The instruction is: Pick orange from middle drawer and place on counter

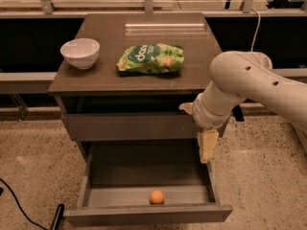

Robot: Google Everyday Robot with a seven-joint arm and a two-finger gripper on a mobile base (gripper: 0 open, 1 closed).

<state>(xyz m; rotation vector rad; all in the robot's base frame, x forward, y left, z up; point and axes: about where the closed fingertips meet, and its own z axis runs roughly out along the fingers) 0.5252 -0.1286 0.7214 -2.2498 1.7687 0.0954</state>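
We see the end effector point(207, 146) hanging below the pale, rounded arm point(249, 83), which reaches in from the right side of the view. It points straight down, its yellowish tip just above the right rear part of the open middle drawer point(144, 166) and close to that drawer's right wall. From this angle its two fingers show well apart, so we can tell that it is open. We see nothing held in it, and it does not appear to touch the drawer, the cabinet or anything else.

The orange point(157, 197) lies on the drawer floor, near the middle of its width and right up against the inside of the front panel. It sits lower and to the left of the end effector, well apart from it.

The middle drawer is pulled far out toward us. Above it, the flat front of the upper drawer point(129, 126) sits shut.

On the table point(158, 30), the dark top of the cabinet, we see a white bowl point(80, 52) near the left edge, upright. A green snack bag point(150, 59) lies flat near the middle, apart from the bowl. A black cable point(19, 205) runs across the speckled floor point(268, 176) at the lower left.
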